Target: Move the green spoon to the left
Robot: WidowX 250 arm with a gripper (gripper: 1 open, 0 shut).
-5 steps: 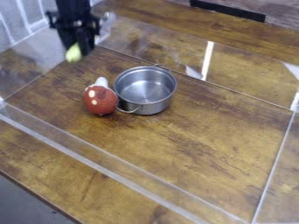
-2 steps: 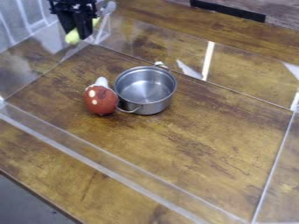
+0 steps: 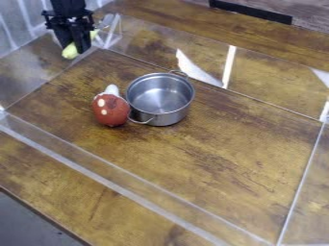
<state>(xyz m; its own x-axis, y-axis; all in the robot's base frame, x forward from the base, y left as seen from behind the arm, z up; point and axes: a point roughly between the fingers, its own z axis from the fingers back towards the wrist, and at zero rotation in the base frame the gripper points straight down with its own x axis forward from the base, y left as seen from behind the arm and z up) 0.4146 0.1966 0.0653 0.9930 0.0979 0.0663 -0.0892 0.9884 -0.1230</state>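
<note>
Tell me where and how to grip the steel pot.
Probably best by the near rim of the pot, coming from above, one finger inside and one outside: it stands upright and open, its wall thin. The red object crowds its left side.

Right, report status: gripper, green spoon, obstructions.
Gripper shut on green spoon, near the table's far-left corner. Steel pot and red object stand apart from it, nothing visibly blocking.

a brown wooden table (image 3: 206, 173) bears a steel pot (image 3: 160, 99) and red ball-shaped object (image 3: 111, 109).
</note>
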